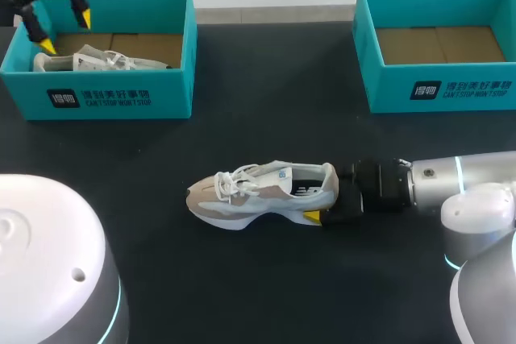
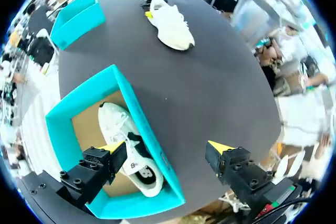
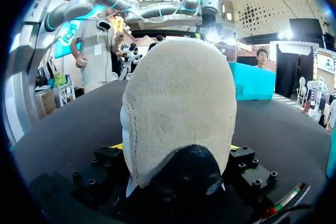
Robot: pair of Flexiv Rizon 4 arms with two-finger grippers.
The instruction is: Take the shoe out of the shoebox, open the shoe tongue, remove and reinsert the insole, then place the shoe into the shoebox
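Where the right arm comes in low over the black table point(image 1: 266, 102), the right gripper point(image 1: 321, 203) is seen at the heel of the loose shoe point(image 1: 262, 191). This beige and white shoe stands upright on its sole near the middle of the table, toe pointed away from the gripper, laces on top. In the right wrist view the heel of the loose shoe point(image 3: 178, 93) is held between the fingers of the right gripper point(image 3: 176, 148); a yellow sliver is noted against each side of the heel, so the grip is recorded as closed on the shoe.

The left gripper point(image 1: 64, 31) is held above the left shoebox point(image 1: 165, 78), at its outer end. In the left wrist view its fingers are spread wide on the left gripper point(image 2: 166, 147): one tip is placed over the inside of the left shoebox point(image 2: 58, 124), the other outside the box wall over the table. Nothing is held. A white boxed shoe point(image 2: 128, 148) is seen lying lengthwise on the cardboard floor along one long wall.

The right shoebox point(image 1: 439, 90) is set at the far right of the table, well apart from both shoes.
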